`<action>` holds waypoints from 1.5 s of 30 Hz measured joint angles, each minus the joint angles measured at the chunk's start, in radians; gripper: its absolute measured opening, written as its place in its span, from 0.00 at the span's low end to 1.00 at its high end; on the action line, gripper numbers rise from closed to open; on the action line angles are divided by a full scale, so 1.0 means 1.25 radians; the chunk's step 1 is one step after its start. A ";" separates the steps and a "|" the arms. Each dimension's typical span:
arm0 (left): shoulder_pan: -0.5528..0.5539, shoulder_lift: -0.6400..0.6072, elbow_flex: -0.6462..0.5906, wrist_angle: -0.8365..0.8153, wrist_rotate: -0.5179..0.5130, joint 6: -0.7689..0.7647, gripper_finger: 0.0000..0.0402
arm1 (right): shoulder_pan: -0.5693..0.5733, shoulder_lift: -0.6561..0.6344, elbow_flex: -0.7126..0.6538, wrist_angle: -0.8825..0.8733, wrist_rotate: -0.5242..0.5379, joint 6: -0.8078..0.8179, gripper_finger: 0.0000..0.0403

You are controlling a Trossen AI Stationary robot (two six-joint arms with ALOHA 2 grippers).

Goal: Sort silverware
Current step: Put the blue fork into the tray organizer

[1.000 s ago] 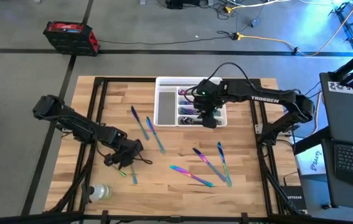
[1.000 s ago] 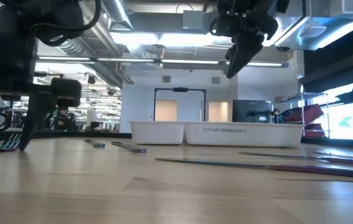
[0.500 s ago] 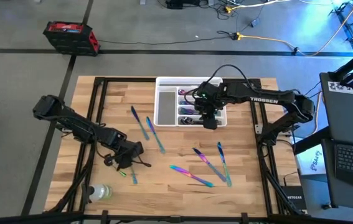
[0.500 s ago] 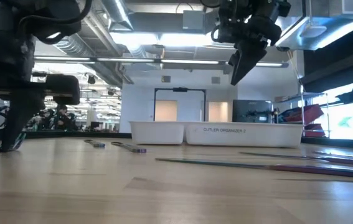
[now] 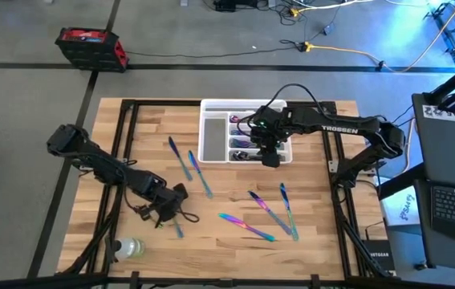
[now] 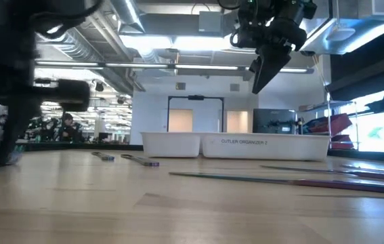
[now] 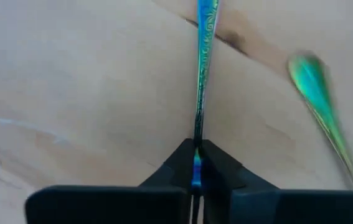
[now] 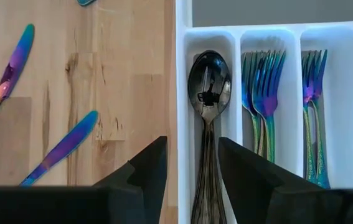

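Iridescent silverware (image 5: pixel 246 226) lies scattered across the wooden surface (image 5: pixel 219 201); at near left we see our left tool (image 5: pixel 169 210) pinched on one slim piece (image 7: pixel 203 59). Farther right, our right tool (image 5: pixel 269 157) hangs part-open over the white tray (image 5: pixel 208 138), empty.

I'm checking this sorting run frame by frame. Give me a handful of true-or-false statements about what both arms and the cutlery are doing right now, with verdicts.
1. The left gripper is shut on a slim iridescent utensil handle. True.
2. The right gripper hovers over the white tray. True.
3. The right gripper holds a fork. False: its fingers stand apart with nothing between them, above a spoon lying in the tray.
4. The tray compartments beside the spoon hold forks. True.
5. No cutlery is left on the wooden table. False: several pieces, such as two knives, still lie there.
6. A clear bottle stands inside the tray. False: it lies at the table's near left corner.
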 joint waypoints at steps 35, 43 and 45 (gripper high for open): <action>0.568 0.466 0.827 -0.183 0.059 -0.452 0.00 | 0.106 -0.696 -0.406 0.242 0.447 0.461 0.31; 0.632 0.728 1.205 -0.301 0.074 -0.380 0.00 | 0.105 -0.691 -0.410 0.229 0.469 0.455 0.31; 0.640 0.771 1.257 -0.337 0.079 -0.378 0.00 | 0.105 -0.687 -0.410 0.229 0.480 0.451 0.31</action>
